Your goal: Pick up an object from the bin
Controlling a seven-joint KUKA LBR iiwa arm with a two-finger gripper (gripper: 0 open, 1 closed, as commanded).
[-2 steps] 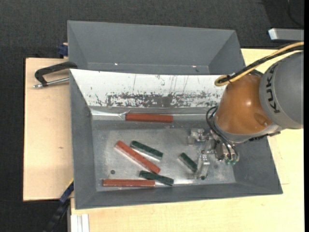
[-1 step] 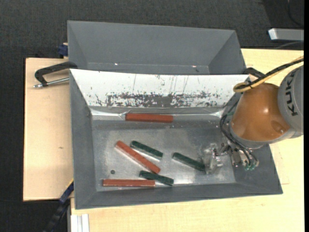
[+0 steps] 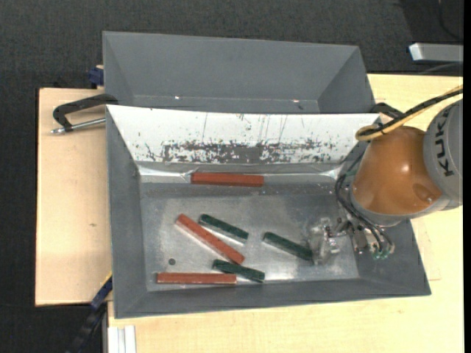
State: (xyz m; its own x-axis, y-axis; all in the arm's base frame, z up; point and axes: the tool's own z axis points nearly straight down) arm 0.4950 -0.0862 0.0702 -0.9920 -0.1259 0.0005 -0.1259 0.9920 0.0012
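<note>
near red stick (image 3: 196, 277) and near green stick (image 3: 238, 271) lie by the near wall of the bin (image 3: 124, 219). arm enters from the right, wrist down. pincer (image 3: 324, 243) sits at the right end of the right green stick (image 3: 288, 245); open or closed: cannot tell. arm casing reads "kuk". far red stick (image 3: 227, 179) lies along the far wall.

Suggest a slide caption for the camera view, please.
Claw at the bin's right end, beside a dark green bar; other red and green bars lie leftward.

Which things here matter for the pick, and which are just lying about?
In play: claw; right green stick, nearest the claw; bin.
Lying about: back red stick; slanted red stick; front red stick; middle green stick; front green stick.
</note>
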